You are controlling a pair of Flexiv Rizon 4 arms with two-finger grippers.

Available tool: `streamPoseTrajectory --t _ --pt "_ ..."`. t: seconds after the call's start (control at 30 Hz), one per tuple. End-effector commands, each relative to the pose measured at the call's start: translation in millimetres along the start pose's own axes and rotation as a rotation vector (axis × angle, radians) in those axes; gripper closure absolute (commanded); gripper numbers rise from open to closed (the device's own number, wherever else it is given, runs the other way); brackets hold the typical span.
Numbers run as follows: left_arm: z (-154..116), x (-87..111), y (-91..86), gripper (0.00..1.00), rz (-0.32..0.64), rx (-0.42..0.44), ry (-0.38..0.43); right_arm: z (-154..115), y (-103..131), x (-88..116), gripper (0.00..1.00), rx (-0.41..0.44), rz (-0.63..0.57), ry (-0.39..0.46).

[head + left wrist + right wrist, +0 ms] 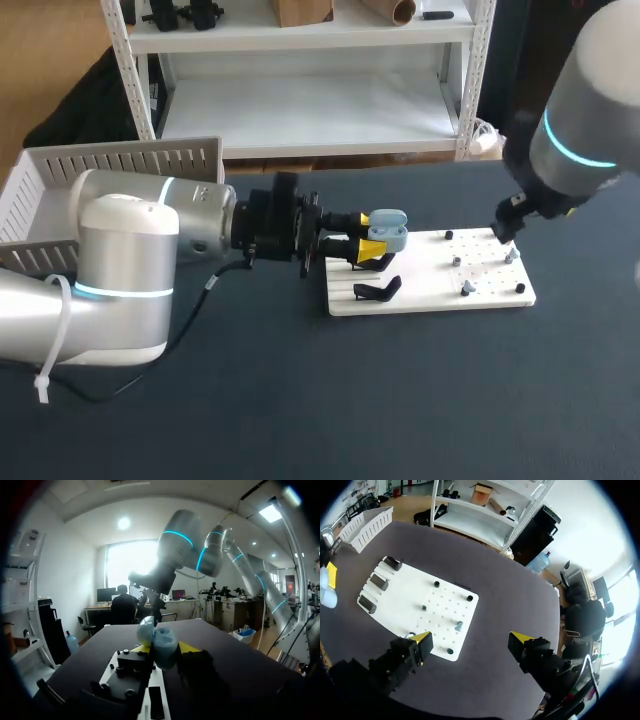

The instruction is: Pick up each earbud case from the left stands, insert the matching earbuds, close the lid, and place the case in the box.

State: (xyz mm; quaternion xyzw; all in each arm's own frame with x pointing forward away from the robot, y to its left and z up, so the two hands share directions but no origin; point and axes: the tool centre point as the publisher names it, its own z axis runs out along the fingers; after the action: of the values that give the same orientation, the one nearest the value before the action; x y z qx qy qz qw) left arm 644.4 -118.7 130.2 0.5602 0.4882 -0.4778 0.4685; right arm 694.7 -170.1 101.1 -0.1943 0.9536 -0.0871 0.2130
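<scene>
Between left jaws, blue case (388,231) (right jaws apart, wrist view only)

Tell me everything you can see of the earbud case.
The case is small, rounded and light blue, with the look of smooth plastic. Its hinged lid stands open. The left gripper clamps it from two sides between its yellow tips, holding it in the air above the black stands at the left end of the white board. Nothing else touches it. Whether earbuds sit inside cannot be told.
</scene>
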Motion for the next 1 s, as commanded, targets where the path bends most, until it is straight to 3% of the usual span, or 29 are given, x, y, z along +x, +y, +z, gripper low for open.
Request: streamPoseTrajectory --t 0.03,0.2,0.4,0.73,0.8,1.0 --pt "0 1.0 1.3 1.0 0.0 0.004 -0.002 10 3 1 0.0 -0.003 0.007 0.023" --pt "0 1.0 1.3 1.0 0.0 0.004 -0.002 19 5 7 0.0 -0.03 0.017 0.056" --pt "0 1.0 1.3 1.0 0.0 0.004 -0.002 29 10 12 0.29 -0.046 0.002 0.078" --pt "0 1.0 1.3 1.0 0.0 0.004 -0.002 37 21 13 0.4 -0.057 -0.044 0.094" --pt "0 1.0 1.3 1.0 0.0 0.004 -0.002 39 23 14 0.53 -0.057 -0.049 0.097" --pt "0 1.0 1.3 1.0 0.0 0.004 -0.002 43 25 15 0.53 -0.064 -0.054 0.108"
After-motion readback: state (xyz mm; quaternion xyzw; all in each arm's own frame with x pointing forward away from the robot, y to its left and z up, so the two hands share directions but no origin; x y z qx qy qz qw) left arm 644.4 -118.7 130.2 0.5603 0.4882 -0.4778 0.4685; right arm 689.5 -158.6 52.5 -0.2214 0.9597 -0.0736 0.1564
